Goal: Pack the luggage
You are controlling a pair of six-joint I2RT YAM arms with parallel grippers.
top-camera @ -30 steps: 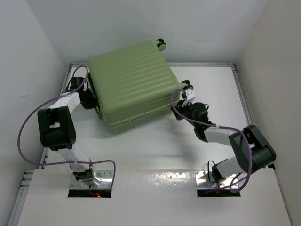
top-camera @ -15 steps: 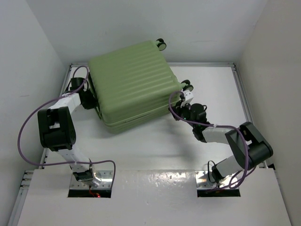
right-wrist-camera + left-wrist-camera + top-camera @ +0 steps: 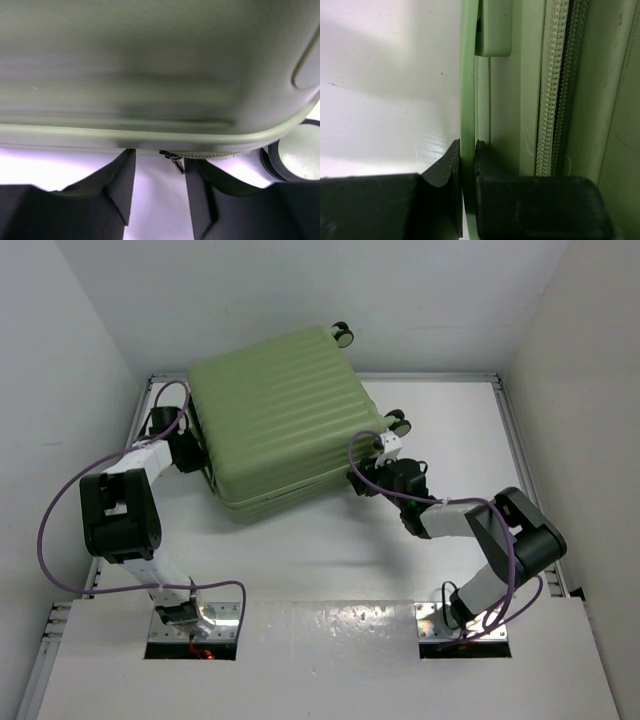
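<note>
As it lies closed, far left on the table, the luggage has its thin side handle pinched by the left gripper. The right gripper is spread, with the zipper pull between its fingers.

We're looking at a robot lab cell, a test enclosure. There's a white table boxed in by the plain white left wall, far wall and right wall. A metal rail frames the table's right edge. At the near edge, the left arm and right arm rise from metal mounting plates set into cut-outs in a white board. A purple cable loops loose off the left arm, in the open. One prop sits in the middle of it all: the luggage, light green, lying on the table between the two arms.
</note>
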